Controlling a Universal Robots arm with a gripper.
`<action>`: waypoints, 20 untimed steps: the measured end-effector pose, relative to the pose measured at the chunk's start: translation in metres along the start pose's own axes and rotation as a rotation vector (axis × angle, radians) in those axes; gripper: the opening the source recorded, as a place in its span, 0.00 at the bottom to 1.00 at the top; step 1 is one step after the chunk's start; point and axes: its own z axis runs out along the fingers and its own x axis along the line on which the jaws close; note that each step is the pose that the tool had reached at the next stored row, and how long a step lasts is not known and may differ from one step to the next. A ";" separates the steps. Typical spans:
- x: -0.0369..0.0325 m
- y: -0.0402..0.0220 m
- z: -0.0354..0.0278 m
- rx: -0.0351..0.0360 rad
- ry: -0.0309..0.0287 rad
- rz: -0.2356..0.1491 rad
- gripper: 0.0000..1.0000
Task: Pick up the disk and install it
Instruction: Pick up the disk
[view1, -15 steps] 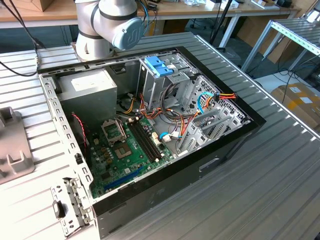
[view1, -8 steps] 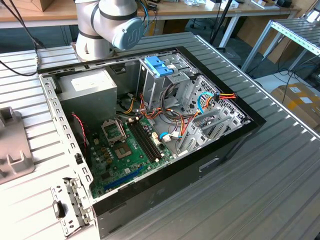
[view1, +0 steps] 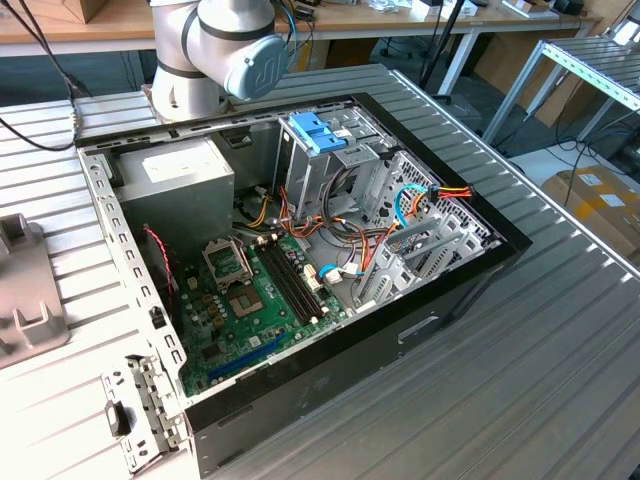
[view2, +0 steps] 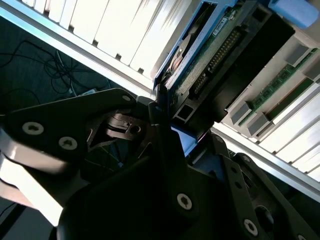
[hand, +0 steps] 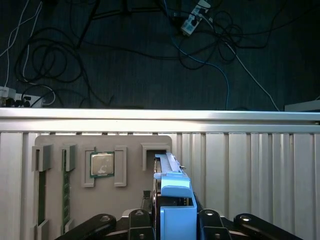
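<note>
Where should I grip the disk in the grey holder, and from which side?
Best across the disk's two broad faces near the blue tab, coming from the tab end: it stands on edge in the grey holder's slot, my fingers already closed on both faces.

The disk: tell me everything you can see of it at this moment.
The disk is a flat drive with a dark body, bright blue plastic rails and a blue tab; the second wrist view shows its green circuit board and connector pins. It stands on edge in a slot of the grey holder, with the gripper's fingers closed on its sides.
</note>
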 end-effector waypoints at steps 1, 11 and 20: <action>0.0000 0.0000 -0.0003 0.0001 -0.0010 0.000 0.37; -0.0002 0.0001 -0.0024 0.0000 -0.0063 0.000 0.37; -0.0003 0.0003 -0.0063 0.0001 -0.0064 0.000 0.37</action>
